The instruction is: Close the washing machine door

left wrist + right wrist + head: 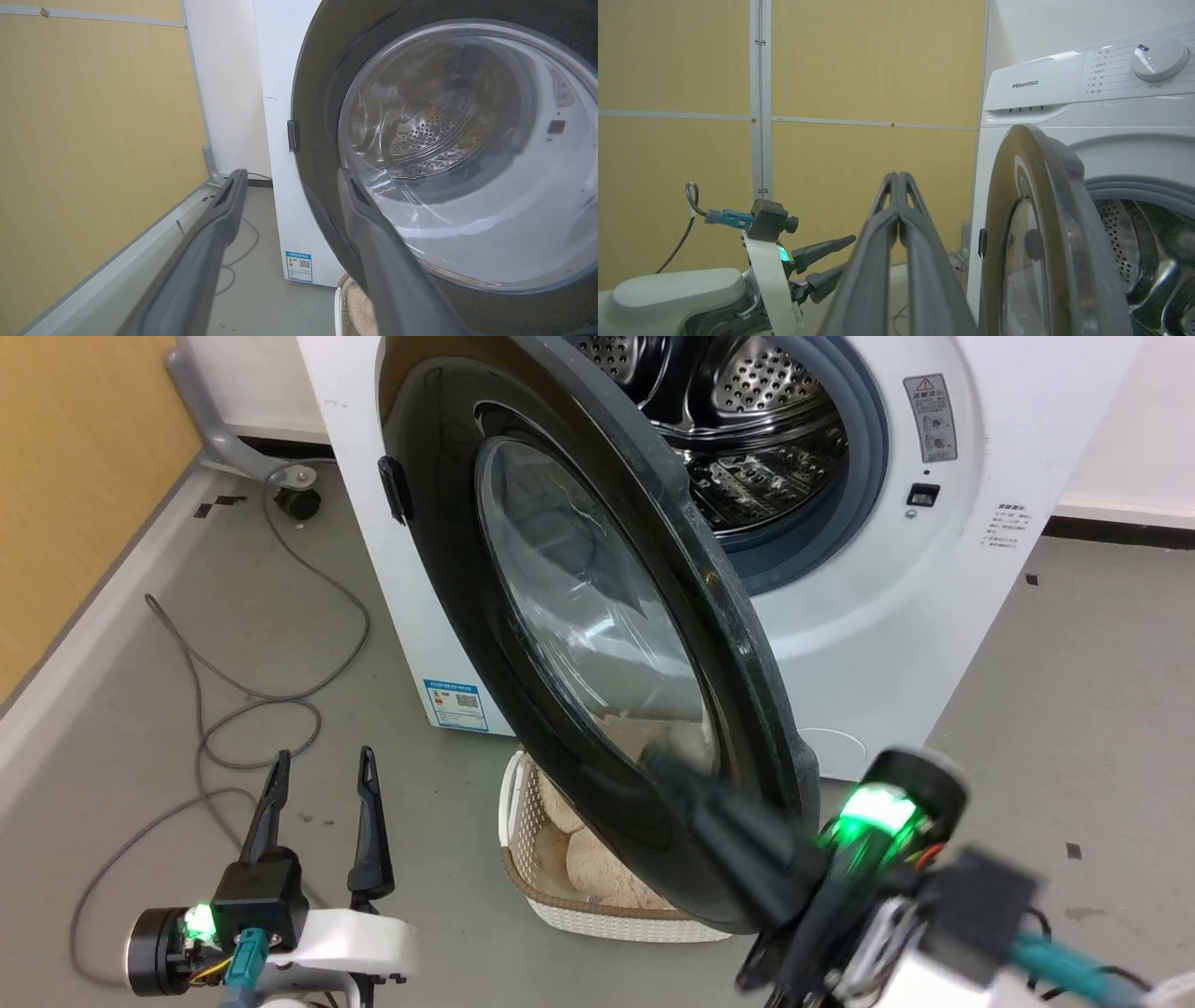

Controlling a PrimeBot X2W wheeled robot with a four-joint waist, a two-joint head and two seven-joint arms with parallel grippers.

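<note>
Beside the white washing machine, the washing machine door is standing roughly half open, swinging out from its hinge side and leaning over a cream laundry basket on the floor. So the job is looking barely begun to me. The steel drum is showing plainly and the door's rim is sitting well apart from the grey gasket. The whole swing shut, plus a firm press to latch, is waiting to be done.

The right fingers are pressing flat against each other and holding nothing. Seen from the right wrist view, the door is rising edge-on just to one side of them, its glossy outer face turning their way and the drum lying beyond it. From the head view their tips are lying over the door's lower outer face, but that part is blurring and I am not able to tell whether they are touching it.

The left fingers are spreading wide and empty, well above the floor. The door's glass window is looming ahead of them and off to one side, clearly apart. I am judging the pinched right fingers the better placed for pushing.
</note>
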